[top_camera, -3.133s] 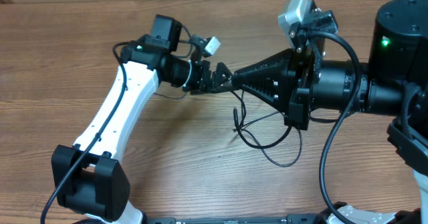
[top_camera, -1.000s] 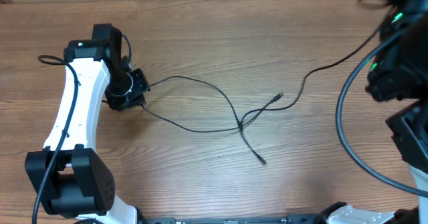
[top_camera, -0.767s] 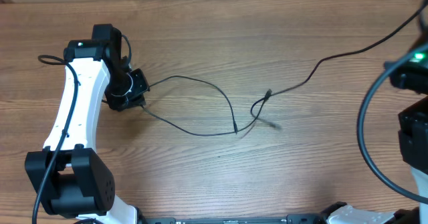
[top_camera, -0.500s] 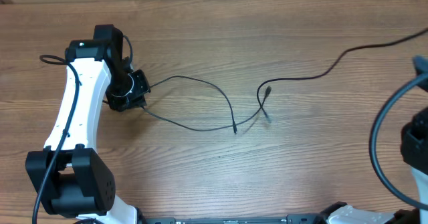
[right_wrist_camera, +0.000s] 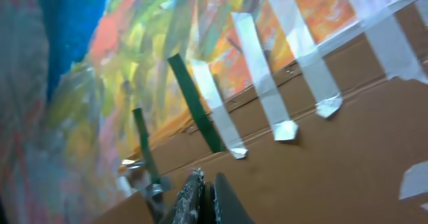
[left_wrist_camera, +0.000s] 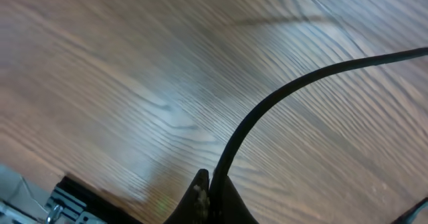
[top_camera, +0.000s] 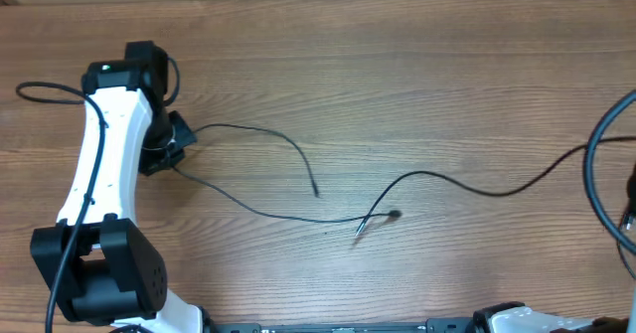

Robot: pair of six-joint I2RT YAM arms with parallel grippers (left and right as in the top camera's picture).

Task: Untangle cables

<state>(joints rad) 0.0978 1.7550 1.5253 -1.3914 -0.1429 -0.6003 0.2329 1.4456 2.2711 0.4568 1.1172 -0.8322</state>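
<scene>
Two thin black cables lie on the wooden table. My left gripper (top_camera: 171, 146) is shut on one cable (top_camera: 248, 134). One strand arcs to a plug end (top_camera: 316, 191); the other runs low to an end (top_camera: 396, 214). In the left wrist view that cable (left_wrist_camera: 267, 107) rises from between the shut fingertips of the left gripper (left_wrist_camera: 212, 180). The second cable (top_camera: 467, 182) runs from its tip (top_camera: 359, 233) off the right edge, crossing the first near that tip. My right gripper (right_wrist_camera: 208, 180) is out of the overhead view, shut, with a thin dark cord pinched between its fingers.
The left arm (top_camera: 99, 174) stands along the table's left side. A thick black arm wire (top_camera: 593, 174) loops at the right edge. The right wrist camera faces a cardboard wall (right_wrist_camera: 334, 150) with tape strips and a colourful painted sheet (right_wrist_camera: 134, 43).
The right cable's free end has moved left and toward the front and the crossing loop has opened out. The left gripper has shifted slightly left with its cable. Three seconds ago both grippers met at the centre.
</scene>
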